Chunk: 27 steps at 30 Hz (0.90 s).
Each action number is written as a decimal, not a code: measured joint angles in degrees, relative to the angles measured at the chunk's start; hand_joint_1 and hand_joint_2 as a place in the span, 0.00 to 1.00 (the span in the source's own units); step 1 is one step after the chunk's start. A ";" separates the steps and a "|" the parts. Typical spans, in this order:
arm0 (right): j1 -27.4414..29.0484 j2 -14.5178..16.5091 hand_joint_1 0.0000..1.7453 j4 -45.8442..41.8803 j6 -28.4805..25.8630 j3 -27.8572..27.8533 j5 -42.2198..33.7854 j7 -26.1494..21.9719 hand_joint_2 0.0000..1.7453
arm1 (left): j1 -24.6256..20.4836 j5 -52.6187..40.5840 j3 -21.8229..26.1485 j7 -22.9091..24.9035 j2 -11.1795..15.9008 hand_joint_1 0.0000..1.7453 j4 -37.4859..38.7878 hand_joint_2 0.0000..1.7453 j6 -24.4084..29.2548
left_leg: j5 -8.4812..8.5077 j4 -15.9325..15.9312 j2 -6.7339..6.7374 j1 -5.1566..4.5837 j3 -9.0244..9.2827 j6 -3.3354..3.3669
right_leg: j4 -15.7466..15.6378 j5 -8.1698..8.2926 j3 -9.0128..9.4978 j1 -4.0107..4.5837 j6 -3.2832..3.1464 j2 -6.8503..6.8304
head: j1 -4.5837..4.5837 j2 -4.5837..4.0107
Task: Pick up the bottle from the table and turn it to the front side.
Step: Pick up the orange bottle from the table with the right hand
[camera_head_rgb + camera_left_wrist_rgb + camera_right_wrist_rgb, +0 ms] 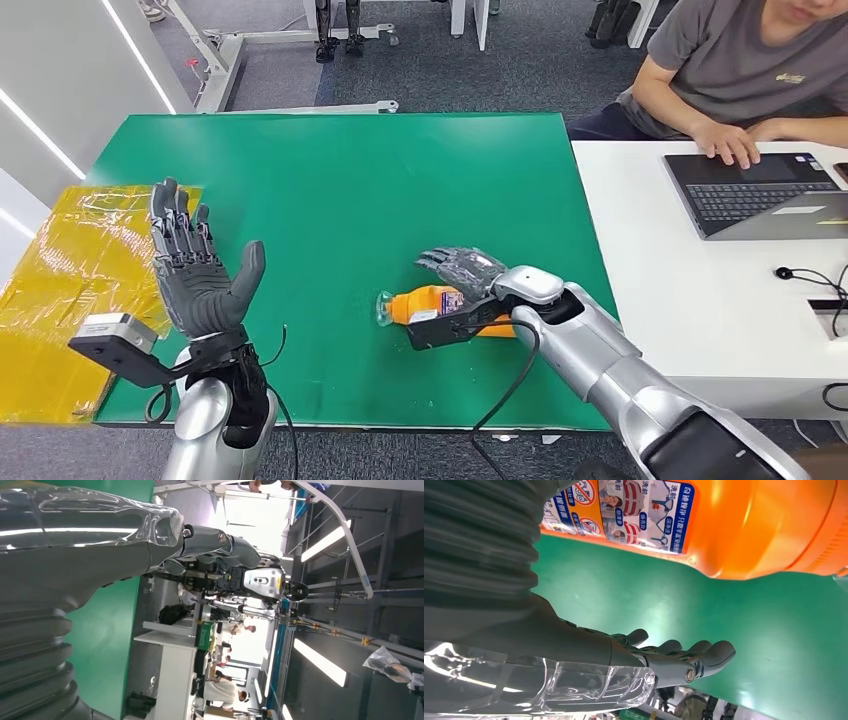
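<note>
An orange bottle (428,304) with a clear cap lies on its side on the green table (330,200), cap pointing left. My right hand (462,268) hovers just over and behind the bottle, fingers stretched out and apart, holding nothing. In the right wrist view the bottle (744,525) shows its printed label, and a strip of green table separates it from the extended fingers (704,655). My left hand (195,265) is raised near the table's left front, palm open, fingers pointing up and empty; the left wrist view shows it (100,545) against the room.
A yellow plastic sheet (60,290) covers the left front part of the green table. On the right a white table (680,290) carries a laptop (760,190), with a seated person's hand (728,140) on it. Cables (810,280) lie at its right edge.
</note>
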 joint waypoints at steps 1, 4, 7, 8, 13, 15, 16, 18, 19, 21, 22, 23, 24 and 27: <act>-0.07 -0.03 0.00 0.17 0.23 0.11 0.01 0.02 1.00 | 0.00 0.03 0.00 0.00 0.01 0.00 0.06 1.00 0.04 | 0.00 0.00 0.00 0.00 0.00 0.00 | 0.00 0.00 0.00 0.00 0.00 0.00 | 0.00 0.00; -0.59 -0.33 0.00 0.76 2.33 0.88 -0.12 0.38 1.00 | 0.00 0.27 0.00 0.00 0.01 0.00 0.16 1.00 0.40 | 0.00 0.00 0.00 0.00 0.00 0.00 | 0.00 0.00 0.00 0.00 0.00 0.00 | -0.01 0.00; -1.48 -1.02 0.00 1.50 5.31 2.11 -0.69 1.04 1.00 | 0.00 0.61 0.00 0.00 0.01 0.00 0.25 1.00 1.24 | 0.00 0.01 0.00 0.00 -0.01 0.00 | -0.01 0.00 0.00 0.00 0.00 -0.01 | 0.00 0.00; -1.83 -1.29 0.00 1.76 6.19 2.54 -0.92 1.32 1.00 | 0.00 0.73 0.00 0.00 0.01 0.00 0.28 1.00 1.56 | 0.00 0.01 0.00 -0.01 -0.01 0.00 | -0.01 0.00 0.00 0.00 0.00 -0.01 | 0.00 0.00; -3.20 -2.89 0.00 2.92 8.55 4.41 -2.18 3.18 1.00 | 0.00 1.36 -0.09 0.00 0.01 0.00 0.46 1.00 2.92 | 0.00 0.02 -0.01 -0.01 0.00 0.00 | -0.01 0.00 0.00 -0.01 0.00 -0.01 | -0.01 0.00; -3.24 -3.73 0.00 3.21 8.75 4.83 -2.57 4.02 1.00 | 0.02 1.49 -0.17 0.00 0.01 0.00 0.61 1.00 3.22 | 0.00 0.03 -0.01 -0.01 0.00 0.00 | -0.01 0.00 0.00 -0.01 0.00 -0.02 | -0.01 0.00; -3.22 -4.21 0.00 3.28 8.80 5.04 -2.69 4.63 1.00 | 0.03 1.55 -0.23 0.00 0.01 0.00 0.69 1.00 3.34 | 0.00 0.03 -0.01 -0.01 -0.01 0.00 | -0.01 0.00 0.00 -0.01 0.00 -0.01 | -0.01 0.00; -3.13 -5.27 0.00 3.33 8.77 5.47 -2.87 6.11 1.00 | 0.05 1.64 -0.44 0.00 0.01 0.00 0.88 1.00 3.58 | 0.00 0.03 -0.01 -0.01 -0.01 0.00 | -0.01 0.00 0.00 -0.01 0.00 -0.01 | -0.01 0.00; -3.05 -5.82 0.00 3.33 8.74 5.64 -2.97 6.84 1.00 | 0.06 1.69 -0.55 0.00 0.01 0.00 1.00 1.00 3.67 | -0.01 0.03 -0.01 -0.01 -0.01 0.00 | -0.01 0.00 0.00 -0.01 0.00 -0.02 | -0.01 0.00; -2.78 -6.95 0.00 3.33 8.56 5.85 -3.20 8.15 1.00 | 0.06 1.84 -0.75 0.00 0.00 0.00 1.26 1.00 3.75 | -0.01 0.03 -0.01 -0.01 -0.01 0.01 | -0.02 0.00 0.00 -0.01 0.00 -0.02 | -0.01 0.00; -2.59 -7.50 0.00 3.33 8.35 5.91 -3.28 8.77 1.00 | 0.06 1.94 -0.86 0.00 -0.01 0.00 1.40 1.00 3.77 | -0.01 0.03 -0.02 -0.01 -0.01 0.01 | -0.02 0.00 0.00 -0.01 0.00 -0.02 | -0.01 0.00; -2.39 -8.04 0.00 3.33 8.09 5.96 -3.34 9.37 1.00 | 0.06 2.03 -0.97 0.00 -0.01 0.00 1.54 1.00 3.78 | -0.01 0.03 -0.02 -0.01 -0.01 0.01 | -0.02 0.00 0.00 -0.01 0.00 -0.02 | -0.01 0.00; -2.20 -8.56 0.00 3.31 7.79 5.99 -3.40 9.96 1.00 | 0.06 2.09 -1.08 0.00 -0.01 0.00 1.69 1.00 3.79 | -0.01 0.03 -0.01 -0.01 -0.01 0.02 | -0.02 0.00 0.00 -0.01 0.01 -0.02 | -0.01 0.00; -1.85 -10.14 0.00 3.08 6.92 6.03 -3.71 11.32 1.00 | 0.06 2.21 -1.33 0.00 -0.01 0.00 2.04 1.00 3.84 | -0.02 0.03 0.00 -0.01 0.00 0.03 | -0.02 0.00 0.00 -0.01 0.00 0.00 | -0.01 0.00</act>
